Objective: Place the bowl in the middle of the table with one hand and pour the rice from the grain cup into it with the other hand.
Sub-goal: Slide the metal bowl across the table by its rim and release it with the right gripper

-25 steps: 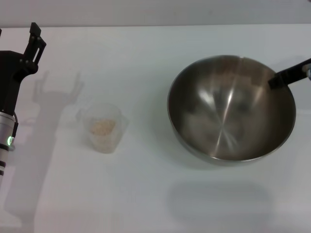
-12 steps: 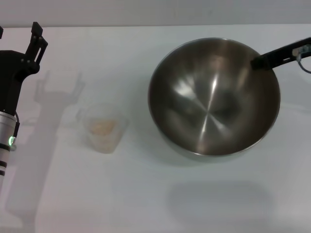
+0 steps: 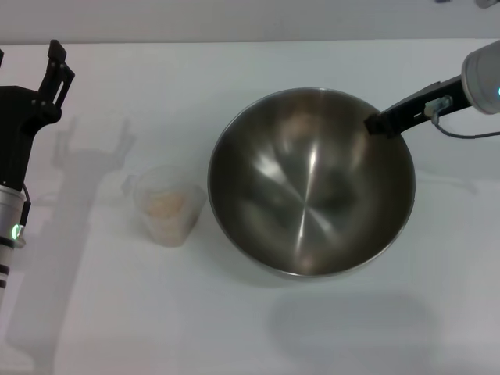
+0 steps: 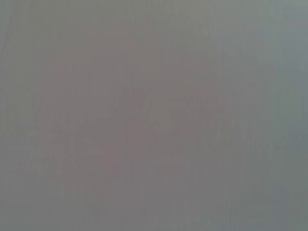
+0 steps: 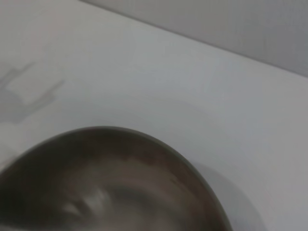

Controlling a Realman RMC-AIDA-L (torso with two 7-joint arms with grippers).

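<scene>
White table (image 3: 328, 336) is filling the view. The bowl (image 3: 311, 181) is sitting open side up, a little right of centre, its left edge just beside the grain cup (image 3: 166, 205). The right gripper (image 3: 376, 123) is reaching in from the far right and pinching the bowl's far-right rim, so it is closed on the bowl; the right wrist view is showing only the bowl's rim (image 5: 144, 137) against bare table. The left gripper (image 3: 55, 66) is hanging over the far left edge, fingers pointing away from the robot; how wide they are set, I cannot tell, and its wrist view is showing nothing but grey. The cup is standing upright, mouth up, taller than wide, with the rice (image 3: 166, 201) heaped low inside. It lies right of the left gripper and nearer the robot, well apart from it. Left arm is clearly nearer the cup, so the pour looks like its job; it would be reaching right and toward the robot.
</scene>
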